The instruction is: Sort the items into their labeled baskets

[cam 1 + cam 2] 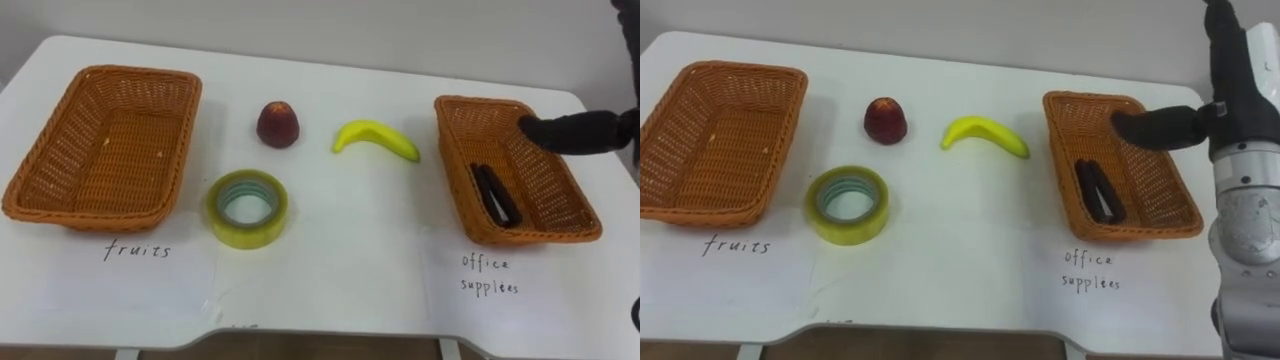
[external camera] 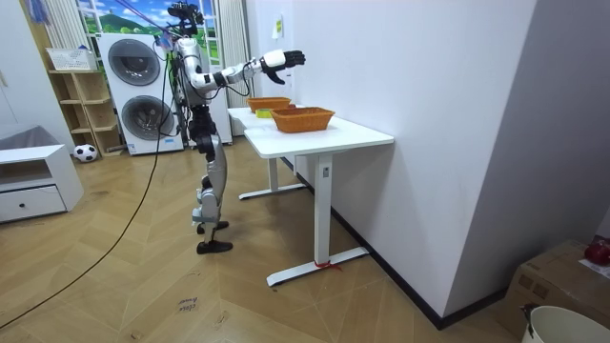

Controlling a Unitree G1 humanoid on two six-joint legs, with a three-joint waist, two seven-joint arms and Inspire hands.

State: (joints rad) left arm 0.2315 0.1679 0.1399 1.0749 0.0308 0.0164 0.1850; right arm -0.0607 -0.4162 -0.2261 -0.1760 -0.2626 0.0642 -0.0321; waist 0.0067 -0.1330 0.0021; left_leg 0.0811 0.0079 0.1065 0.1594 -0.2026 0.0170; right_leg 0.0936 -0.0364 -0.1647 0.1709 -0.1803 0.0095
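Right hand (image 1: 1155,128) hovering over the office-supplies basket (image 1: 1057,150), fingers straight and apart, holding nothing; black item (image 1: 1098,190) lying inside it, likely sorted. Tape roll (image 1: 847,204), apple (image 1: 885,121) and banana (image 1: 985,134) sitting on the bench (image 1: 960,270) between baskets, well apart, clear of edges, leaving open reaching room. Fruits basket (image 1: 725,140) waiting bare at left.

Place: a home-like room with a laundry corner.
Laundry: two white front-loading washing machines (image 2: 139,90) stood stacked at the far wall.
Furnishing: pale wooden open shelf (image 2: 81,103); low white drawer cabinet (image 2: 33,181); white metal-legged table (image 2: 319,139).
Floor: herringbone wooden parquet (image 2: 143,286) bore a black-and-white football (image 2: 86,152).
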